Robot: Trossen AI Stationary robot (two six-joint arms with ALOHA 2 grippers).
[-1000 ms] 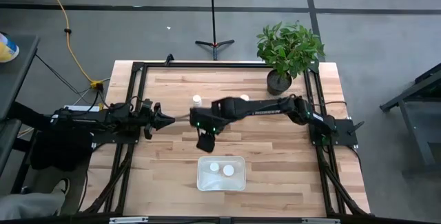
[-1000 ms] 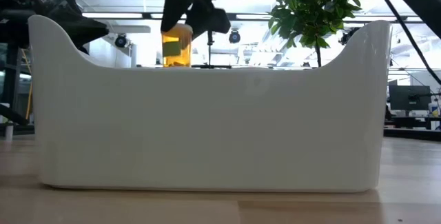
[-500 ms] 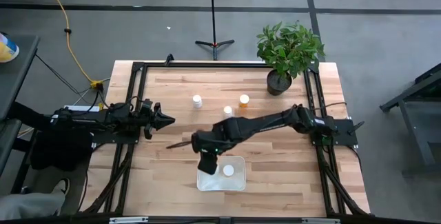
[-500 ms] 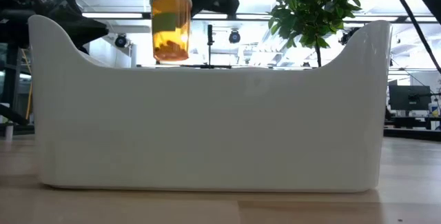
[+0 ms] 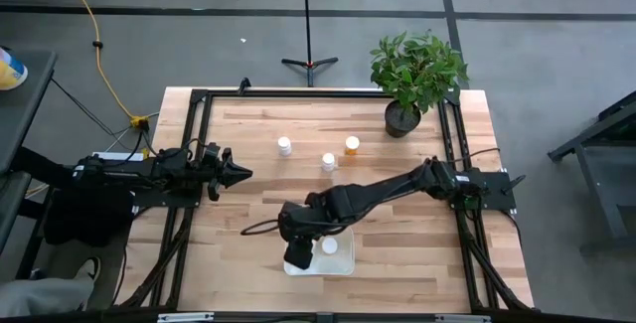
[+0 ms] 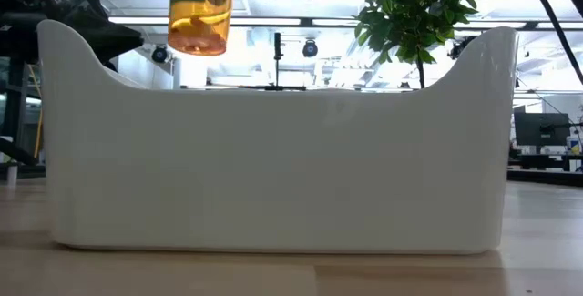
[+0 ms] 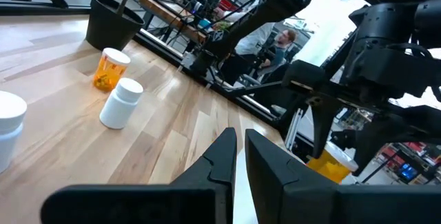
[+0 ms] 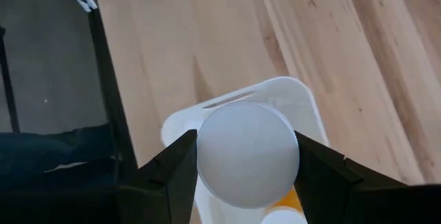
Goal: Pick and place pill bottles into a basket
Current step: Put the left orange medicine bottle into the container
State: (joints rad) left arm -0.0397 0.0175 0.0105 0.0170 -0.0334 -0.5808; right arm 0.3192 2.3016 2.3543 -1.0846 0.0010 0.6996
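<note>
We are partway through the job, by our reading. Our right gripper (image 5: 298, 255) hangs over the left end of the basket (image 5: 343, 265), its fingers clamped on the white cap of a pill bottle (image 6: 199, 14); in the low view the amber body is above the basket's near wall, not yet lowered inside, so this one still has to be let down and released. In the right wrist view the cap (image 8: 247, 153) fills the gap between the two fingers, with the basket's white rim directly beneath it. From above we can make out one white cap (image 5: 329, 246) already lying in the basket beside the gripper; whether another bottle sits under the arm we cannot tell. Three bottles are left on the table, well apart from the basket toward the plant (image 5: 417, 70): a white-topped one (image 5: 284, 145), another (image 5: 328, 161), and an orange one (image 5: 352, 144). Our left gripper (image 5: 238, 173) waits at the table's left side, its fingers nearly together and holding nothing.
</note>
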